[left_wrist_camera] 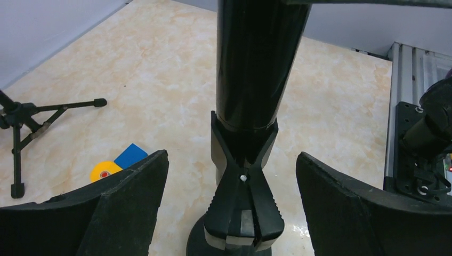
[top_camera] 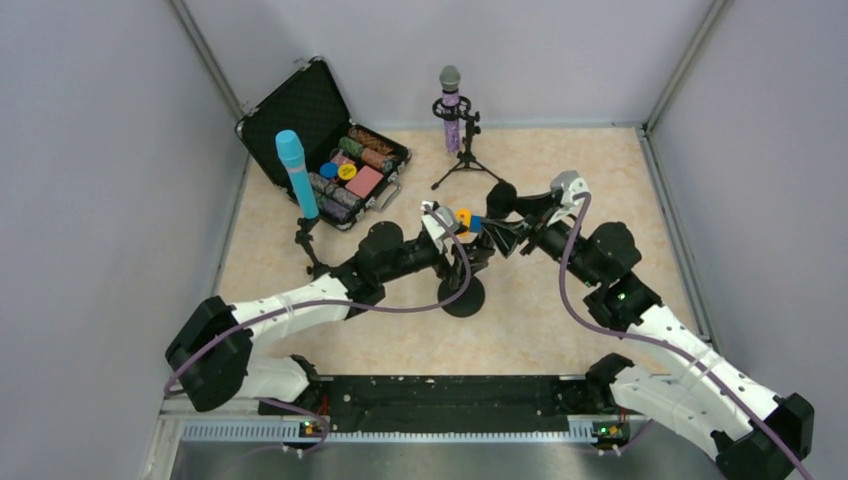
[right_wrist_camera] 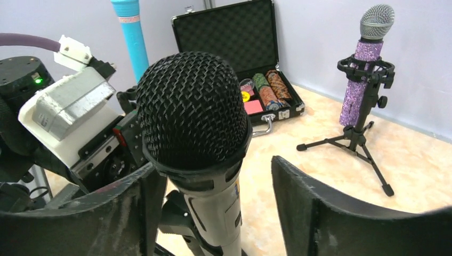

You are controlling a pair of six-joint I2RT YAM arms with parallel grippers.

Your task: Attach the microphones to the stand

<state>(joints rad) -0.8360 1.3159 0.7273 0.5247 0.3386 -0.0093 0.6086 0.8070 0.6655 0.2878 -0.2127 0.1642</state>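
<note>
So the black mic [left_wrist_camera: 256, 58] is sitting upright in the spring clip [left_wrist_camera: 242, 197] of the round-base stand [top_camera: 462, 297], about mid-desk, right between the two arms. The right wrist view puts its mesh head [right_wrist_camera: 192, 112] front and centre.

The left jaws are wide open. There's a finger [left_wrist_camera: 128, 208] on each side of the clip and mic body with clear gaps, so they've got hold of nothing. The right jaws are also spread open, around the head end of the mic. The finger [right_wrist_camera: 144, 208] on the left of that view sits really close to the mic's collar, and I can't tell if it touches.

The glittery purple mic [top_camera: 451, 115] with the silver grille stands upright in its tripod stand [top_camera: 465, 165] at the back of the desk [top_camera: 540, 340], near the wall. The light-blue mic [top_camera: 297, 175] is up on another small stand [top_camera: 308, 245] off to the left, just in front of the open black case [top_camera: 300, 105] with poker chips in it. On the desk near the black mic's stand there's a yellow disc [left_wrist_camera: 104, 172] right up against a blue square piece [left_wrist_camera: 130, 156].
</note>
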